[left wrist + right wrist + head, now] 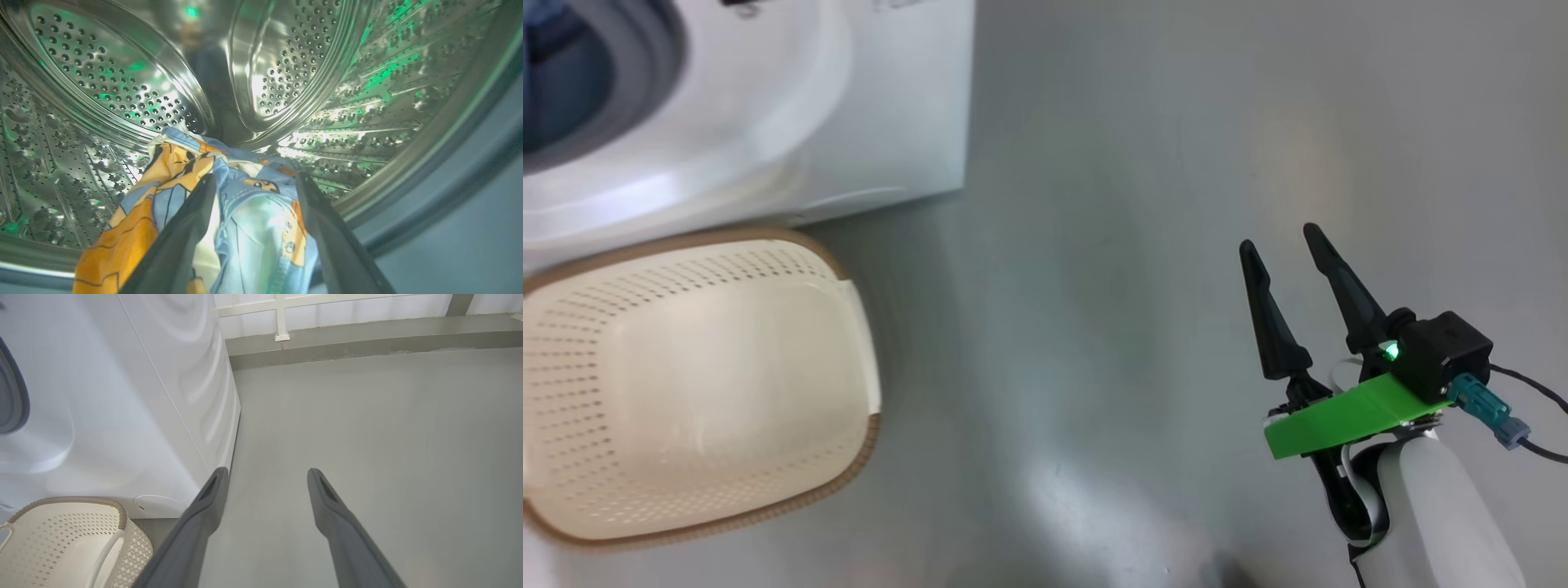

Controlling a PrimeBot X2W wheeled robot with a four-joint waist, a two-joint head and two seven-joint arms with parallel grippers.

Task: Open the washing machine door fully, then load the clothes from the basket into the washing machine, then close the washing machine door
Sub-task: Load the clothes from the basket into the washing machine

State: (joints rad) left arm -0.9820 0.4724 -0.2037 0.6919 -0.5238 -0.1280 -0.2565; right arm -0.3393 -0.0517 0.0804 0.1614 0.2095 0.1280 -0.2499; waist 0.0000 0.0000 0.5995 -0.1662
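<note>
The washing machine (890, 98) is showing smooth, glossy white panels, and its drum (286, 61) is gleaming as polished, perforated steel, mirroring green light. The clothes (253, 228) are lying as soft, creased, printed cloth. The basket (686, 384) is looking like cream plastic with a slight sheen, pierced with small holes, its brown rim (711, 238) imitating weave. The floor (1135, 204) is showing a smooth grey coat with dull reflections. The right hand (1278, 237) is showing matt dark plastic fingers (1270, 327) and a green plastic bracket (1339, 416).
</note>
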